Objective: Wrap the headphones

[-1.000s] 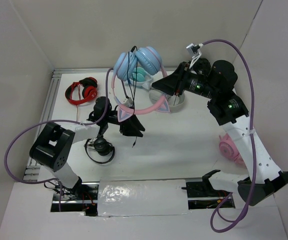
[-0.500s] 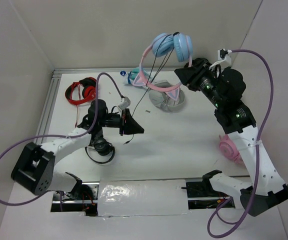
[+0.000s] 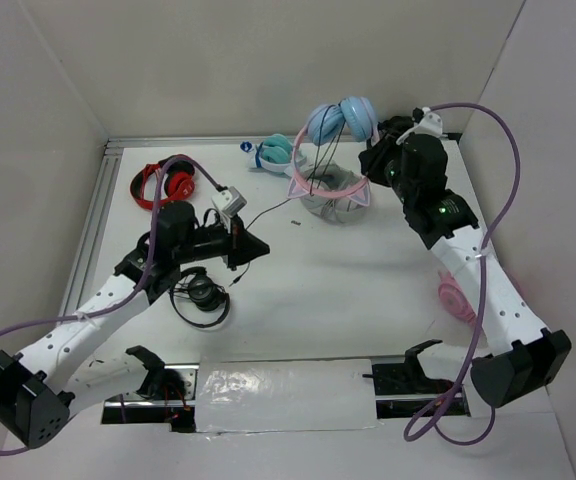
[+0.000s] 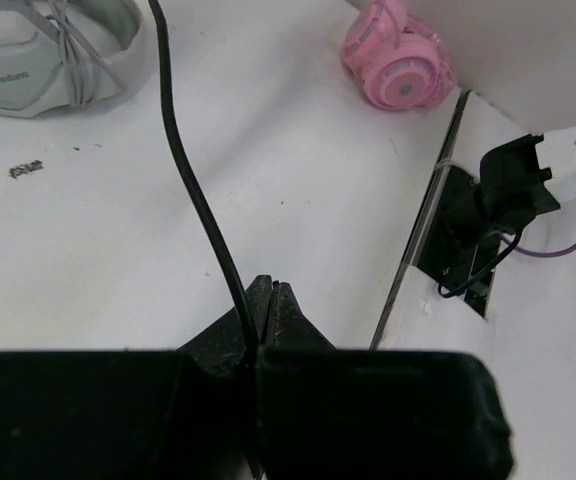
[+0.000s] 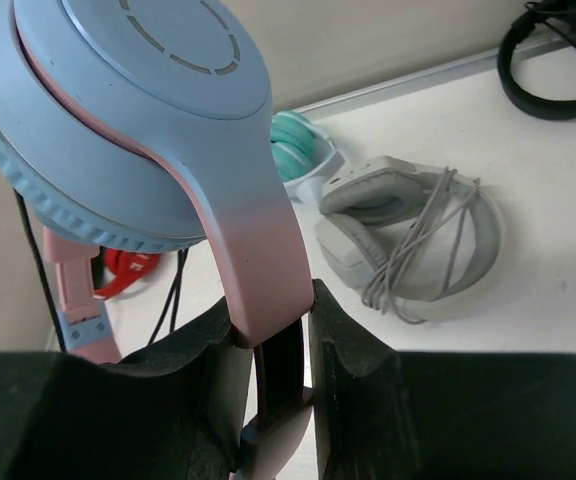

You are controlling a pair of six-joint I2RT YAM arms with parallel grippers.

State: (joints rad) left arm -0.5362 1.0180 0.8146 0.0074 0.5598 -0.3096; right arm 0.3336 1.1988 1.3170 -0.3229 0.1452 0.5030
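Observation:
The headphones [image 3: 330, 184], with a pink cat-ear headband and light blue ear cups [image 3: 342, 120], hang in the air over the back right of the table. My right gripper [image 3: 376, 160] is shut on the pink headband [image 5: 253, 250], just below a blue ear cup [image 5: 128, 110]; it also shows in the right wrist view [image 5: 273, 305]. The thin black cable [image 3: 274, 210] runs from the headphones down and left to my left gripper [image 3: 253, 245]. In the left wrist view the left gripper [image 4: 271, 287] is shut on the cable [image 4: 193, 180].
Grey headphones [image 3: 333, 207] lie under the held pair. A teal-and-white pair [image 3: 273, 152] lies at the back, a red pair [image 3: 165, 182] at the back left, a black pair [image 3: 200, 297] under the left arm and an all-pink pair [image 3: 455, 297] at the right edge.
My right gripper has carried the headphones from the back middle to the back right. The left arm has risen and drawn slightly left, having closed on the cable, which now stretches between the grippers.

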